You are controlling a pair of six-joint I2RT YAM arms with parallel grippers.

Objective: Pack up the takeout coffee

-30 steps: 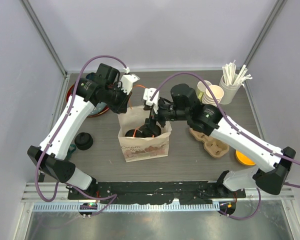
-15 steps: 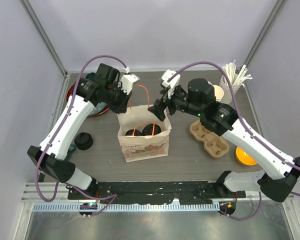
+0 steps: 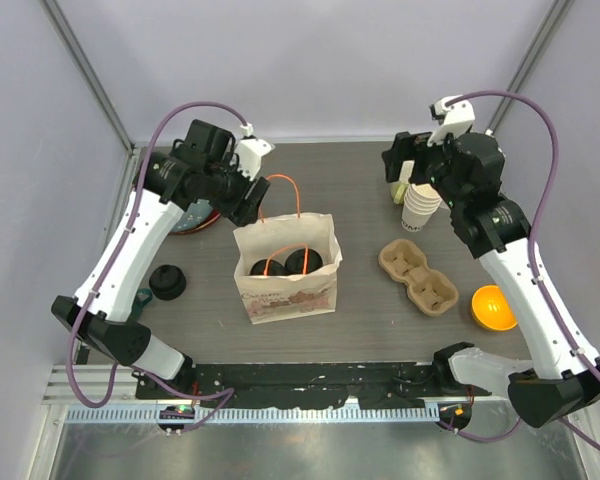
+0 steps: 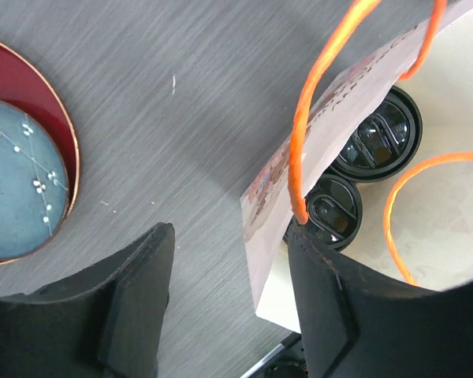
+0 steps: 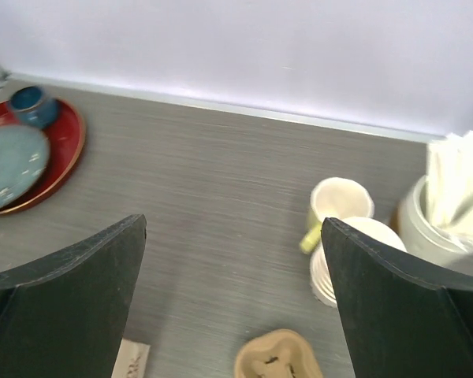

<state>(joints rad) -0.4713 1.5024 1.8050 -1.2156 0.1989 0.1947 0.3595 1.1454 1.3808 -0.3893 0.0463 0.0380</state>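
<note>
Top external: lidded cups (image 3: 302, 262) inside paper bag (image 3: 285, 295). Left end effector (image 4: 230, 236) spread astride rim, right end effector (image 5: 232, 228) spread, empty; snagged orange handle (image 4: 307, 134) could tip bag.

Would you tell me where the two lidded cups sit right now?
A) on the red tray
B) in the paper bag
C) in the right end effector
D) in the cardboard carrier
B: both lidded cups show inside the bag, black lids up.
</note>
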